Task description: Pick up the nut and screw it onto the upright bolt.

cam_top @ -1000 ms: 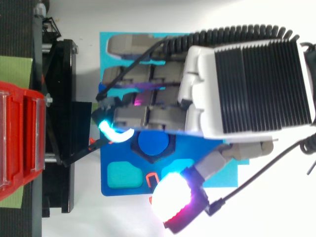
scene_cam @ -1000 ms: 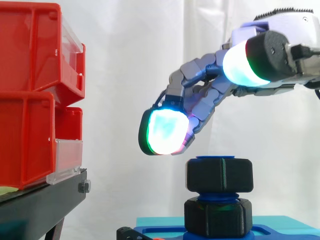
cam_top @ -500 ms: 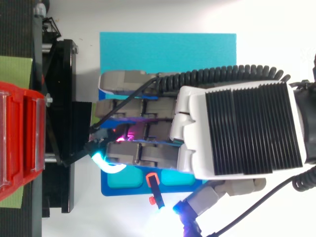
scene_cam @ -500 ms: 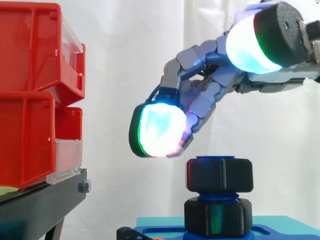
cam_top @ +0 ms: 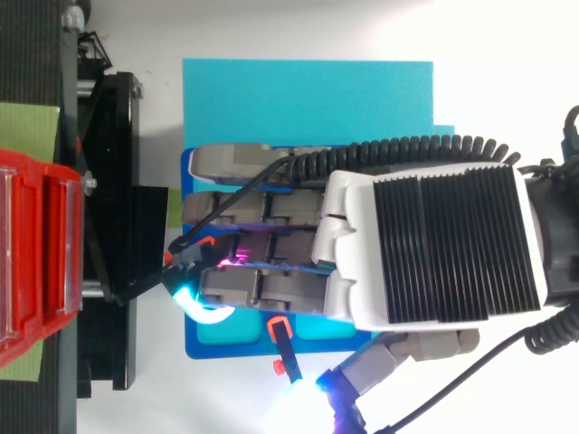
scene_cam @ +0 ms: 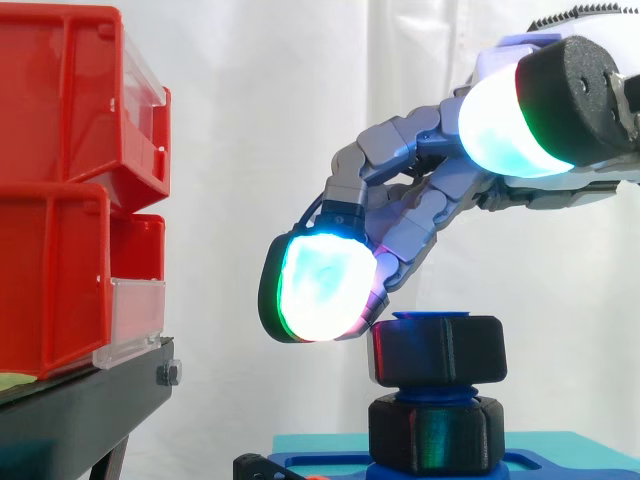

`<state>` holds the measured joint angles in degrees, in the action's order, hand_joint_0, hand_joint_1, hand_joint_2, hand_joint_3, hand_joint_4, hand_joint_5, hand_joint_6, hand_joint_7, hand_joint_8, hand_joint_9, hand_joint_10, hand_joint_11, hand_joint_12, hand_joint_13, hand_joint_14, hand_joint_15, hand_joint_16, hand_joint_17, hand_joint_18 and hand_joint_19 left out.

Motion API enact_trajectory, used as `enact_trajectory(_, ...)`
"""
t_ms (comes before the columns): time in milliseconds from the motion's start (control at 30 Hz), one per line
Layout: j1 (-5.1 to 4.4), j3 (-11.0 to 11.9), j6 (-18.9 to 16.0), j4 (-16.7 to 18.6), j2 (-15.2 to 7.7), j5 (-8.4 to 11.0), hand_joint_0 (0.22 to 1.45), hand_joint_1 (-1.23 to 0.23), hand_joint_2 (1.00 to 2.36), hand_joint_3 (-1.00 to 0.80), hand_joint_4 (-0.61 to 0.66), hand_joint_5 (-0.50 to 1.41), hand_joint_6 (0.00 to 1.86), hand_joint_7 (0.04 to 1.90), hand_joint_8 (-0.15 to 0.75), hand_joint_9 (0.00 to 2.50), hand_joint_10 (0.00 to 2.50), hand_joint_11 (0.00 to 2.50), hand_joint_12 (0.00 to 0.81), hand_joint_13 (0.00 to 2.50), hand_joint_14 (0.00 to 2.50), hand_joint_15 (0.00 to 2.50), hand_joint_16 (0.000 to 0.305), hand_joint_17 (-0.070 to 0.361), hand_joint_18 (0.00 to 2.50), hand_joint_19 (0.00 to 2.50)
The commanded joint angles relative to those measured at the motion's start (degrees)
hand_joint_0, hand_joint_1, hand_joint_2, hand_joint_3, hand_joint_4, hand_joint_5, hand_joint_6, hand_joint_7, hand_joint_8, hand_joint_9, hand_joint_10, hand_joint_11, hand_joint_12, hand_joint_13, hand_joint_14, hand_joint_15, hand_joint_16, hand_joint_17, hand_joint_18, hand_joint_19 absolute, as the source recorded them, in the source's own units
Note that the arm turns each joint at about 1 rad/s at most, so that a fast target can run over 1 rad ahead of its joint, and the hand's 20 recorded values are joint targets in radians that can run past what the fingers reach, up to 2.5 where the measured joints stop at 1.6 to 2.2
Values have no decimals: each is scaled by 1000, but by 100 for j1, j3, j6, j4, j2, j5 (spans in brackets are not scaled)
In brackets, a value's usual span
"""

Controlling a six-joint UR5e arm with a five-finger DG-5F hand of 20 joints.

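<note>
Hand pose: the hand (scene_cam: 420, 200) came in from the right edge of the side view, palm turned down, and reached leftward and downward over the work.
Thumb: it sat nearest the side camera, high on the right and apart from the fingers, and its pad (scene_cam: 505, 125) glowed white with a cyan-green rim.
Fingers: they lay side by side, loosely bent. From above they stretched left across the fixture from the back of the hand (cam_top: 425, 249). The foremost fingertip (scene_cam: 318, 285) glowed white-cyan and hung low, left of the nut's top.
Hand state: relaxed and unclenched, with nothing held between thumb and fingers.
Nut: the black nut (scene_cam: 437, 350) sat on the upper end of the bolt, directly under the fingers and right of the lit fingertip. One finger came down just beside the nut's upper left edge. Whether they touched could not be told.
Bolt: the blue bolt (scene_cam: 437, 393) stood upright. Its thread showed below the nut, and its flat top sat just above the nut.
Lower piece: a black hexagonal collar (scene_cam: 437, 435) ringed the bolt's foot, just beneath the nut.
Base: a blue fixture (scene_cam: 320, 462) lay on a cyan mat (cam_top: 308, 99).
Bins: red bins (scene_cam: 60, 200) were stacked on a black stand (scene_cam: 80, 410), well to the left of the hand.
Backdrop: a white curtain (scene_cam: 260, 120).
</note>
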<state>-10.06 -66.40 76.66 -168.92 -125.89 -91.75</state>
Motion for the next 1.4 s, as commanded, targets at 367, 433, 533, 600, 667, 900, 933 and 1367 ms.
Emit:
enact_trajectory(367, 48, -4, 60, -18, -6, -19, 527, -162, 1000, -500, 238, -102, 503, 818, 259, 729, 0, 0, 294, 500, 0, 0, 27, 60, 71, 0)
enact_trajectory(433, 48, -4, 77, -18, -6, -19, 527, -161, 1000, -500, 236, -102, 503, 814, 259, 729, 0, 0, 294, 499, 0, 0, 27, 60, 71, 0)
enact_trajectory(533, 66, -4, 95, -27, -6, -19, 527, -161, 1000, -500, 237, -101, 503, 818, 258, 732, 0, 0, 293, 499, 0, 0, 27, 60, 71, 0)
enact_trajectory(600, 83, -4, 104, -36, -6, -19, 527, -161, 1000, -500, 238, -101, 503, 820, 259, 732, 0, 0, 293, 500, 0, 0, 27, 60, 72, 0)
enact_trajectory(667, 92, -4, 121, -53, -6, -28, 527, -161, 1000, -500, 235, -101, 503, 817, 259, 732, 0, 0, 293, 499, 0, 0, 27, 60, 72, 0)
enact_trajectory(900, 180, -4, 191, -141, -6, -36, 527, -160, 1000, -500, 235, -100, 503, 819, 259, 736, 0, 0, 293, 510, 0, 0, 26, 60, 79, 0)
enact_trajectory(933, 189, -4, 191, -150, -6, -36, 527, -160, 1000, -500, 234, -100, 503, 824, 259, 737, 0, 0, 293, 511, 0, 0, 27, 60, 79, 0)
enact_trajectory(1367, 382, -224, 218, -89, 3, -107, 528, -158, 1000, -500, 249, -96, 503, 855, 260, 740, 0, 0, 294, 521, 0, 0, 26, 59, 92, 0)
